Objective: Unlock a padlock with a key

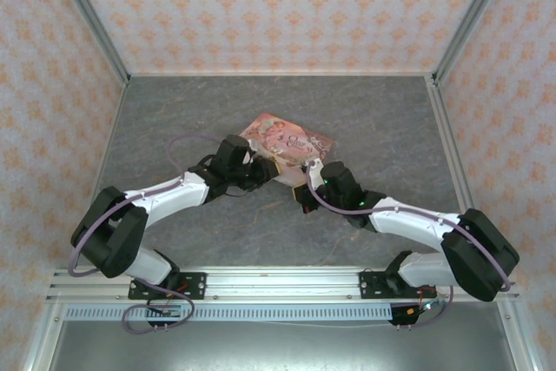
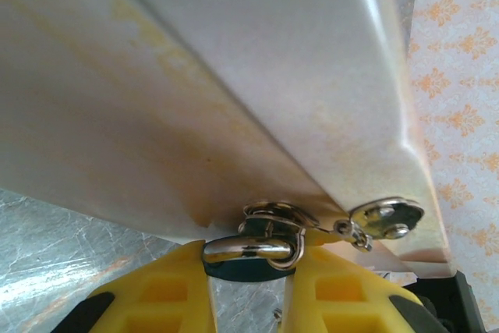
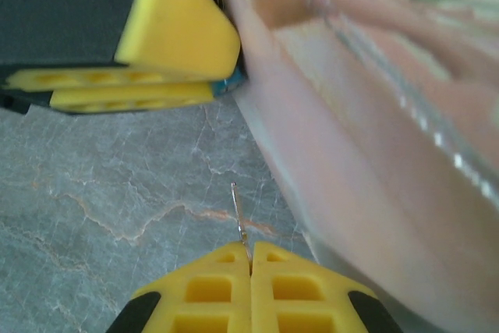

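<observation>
From above, both arms reach forward and inward over the grey bench (image 1: 174,119) and meet at the near edge of the pink box (image 1: 287,138). The left arm stretches low from the left, and the right arm angles in from the right. The left wrist camera gives the close detail: the left claw (image 2: 253,255) is clamped on the padlock (image 2: 242,271), its teal body pinched between the yellow fingers and its metal shackle up against the hasp (image 2: 273,214) on the box's pale wall. The right wrist camera shows the right claw (image 3: 250,259) pressed together on the key (image 3: 238,212), a thin metal sliver pointing out over the bench, just beside the box and apart from the padlock.
</observation>
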